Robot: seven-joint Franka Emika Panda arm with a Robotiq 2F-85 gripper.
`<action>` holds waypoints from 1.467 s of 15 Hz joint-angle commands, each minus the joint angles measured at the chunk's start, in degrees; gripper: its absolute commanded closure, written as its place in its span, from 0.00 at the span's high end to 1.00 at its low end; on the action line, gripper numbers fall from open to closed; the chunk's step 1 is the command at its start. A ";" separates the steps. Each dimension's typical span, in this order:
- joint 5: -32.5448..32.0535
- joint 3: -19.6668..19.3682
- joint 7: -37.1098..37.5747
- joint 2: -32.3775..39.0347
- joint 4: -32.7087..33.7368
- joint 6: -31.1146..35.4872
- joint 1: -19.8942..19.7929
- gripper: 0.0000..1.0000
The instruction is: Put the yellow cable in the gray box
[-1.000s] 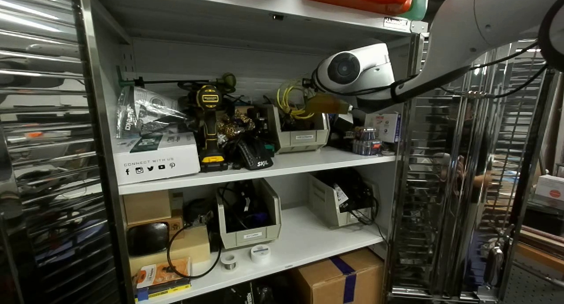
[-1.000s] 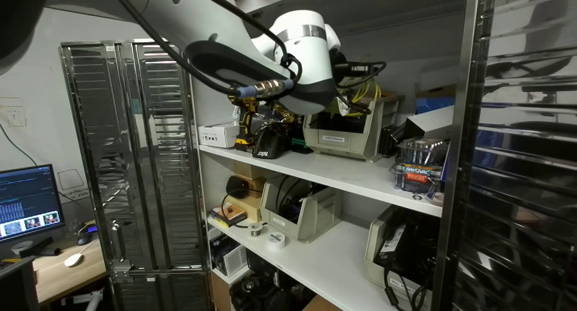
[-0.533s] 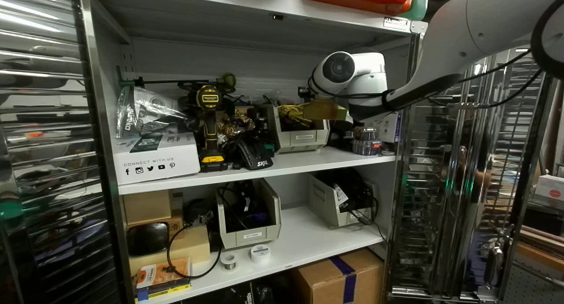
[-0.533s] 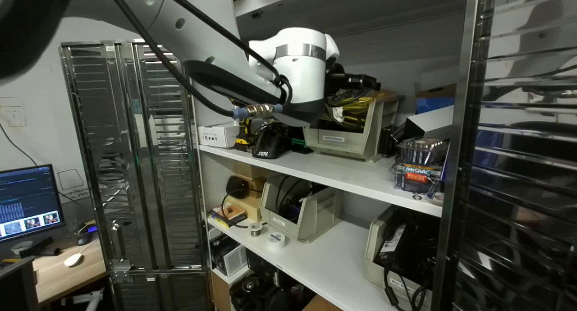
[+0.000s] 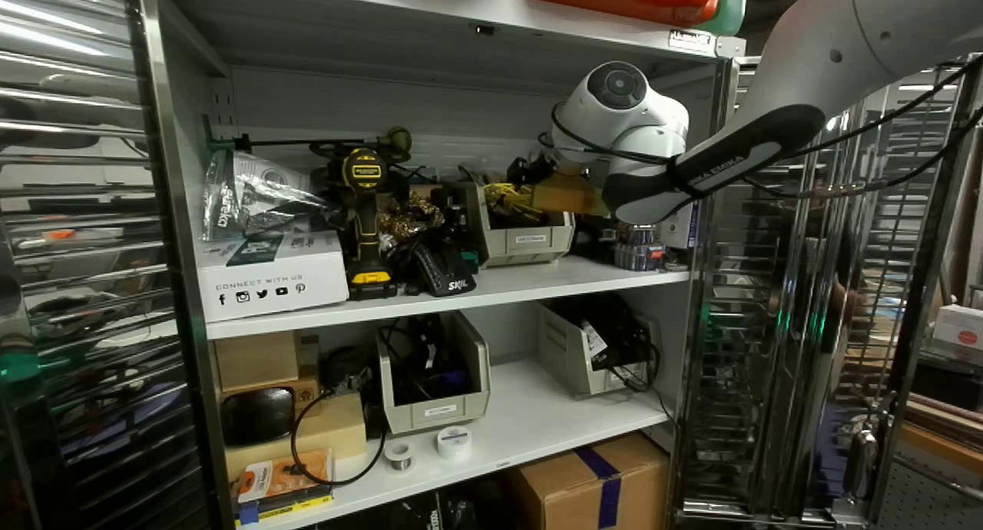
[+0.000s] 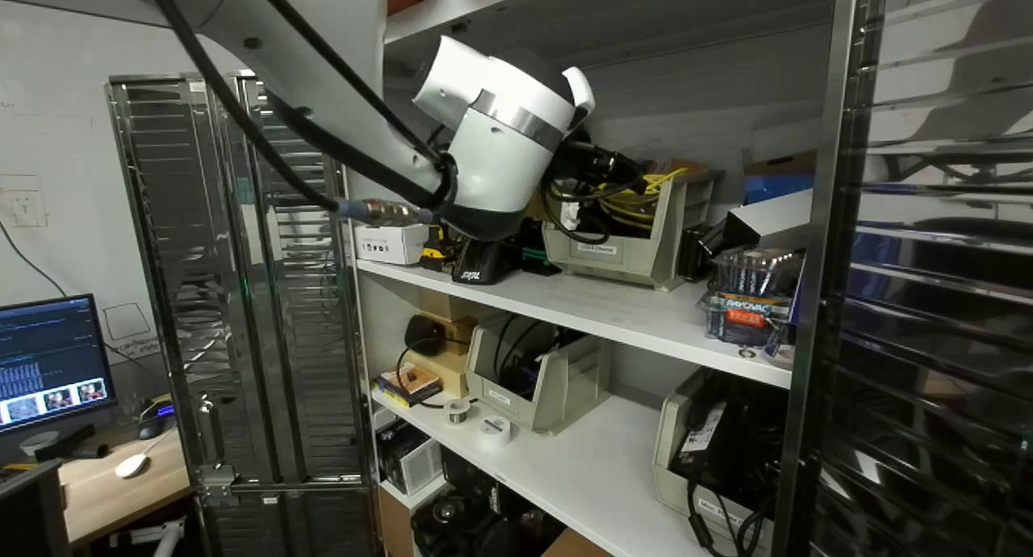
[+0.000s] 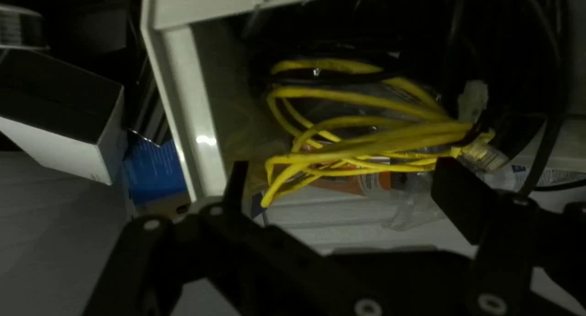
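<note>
Wrist view: end effector gapes wide, empty; yellow cable, mostly inside gray box, seems light, springy, best pinched where bunched.

In the wrist view the gripper has its jaws spread, loops of yellow cable seen across the gap — the gray box walls off ten o'clock, dark cables two. In an exterior view, open air rises from the box toward eleven o'clock — the arm bars two, battery packs three, the drill nine.
</note>
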 commanded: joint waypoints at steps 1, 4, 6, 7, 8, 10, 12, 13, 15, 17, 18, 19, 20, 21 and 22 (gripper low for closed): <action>10.01 4.53 -11.74 -9.53 -14.12 0.90 -4.79 1.00; 22.70 12.51 -25.48 -14.12 -23.43 -0.84 -11.20 1.00; 32.78 21.42 -34.65 -17.83 -30.16 -2.47 -18.83 1.00; 37.61 26.02 -38.95 -19.42 -33.36 -3.09 -22.83 1.00; 42.41 30.50 -43.41 -19.18 -33.62 -5.40 -26.02 1.00; 52.12 38.74 -52.60 -18.57 -31.78 -13.57 -32.24 1.00; 61.81 41.74 -60.96 -20.60 -29.40 -24.66 -35.34 1.00; 66.60 41.60 -64.56 -22.62 -29.27 -29.42 -36.26 1.00; 74.94 28.95 -70.56 -27.79 -28.72 -39.42 -26.91 1.00; 77.97 21.85 -74.91 -29.94 -27.26 -49.50 -23.05 1.00; 79.05 17.19 -77.81 -31.10 -26.36 -54.66 -20.22 1.00; 80.06 12.57 -80.83 -32.09 -25.41 -59.76 -17.13 1.00; 80.96 7.90 -85.20 -33.20 -24.12 -64.94 -14.23 1.00; 77.05 5.88 -78.44 -30.51 -25.86 -58.51 -9.64 1.00; 77.85 3.27 -81.04 -31.73 -25.07 -62.05 -8.39 1.00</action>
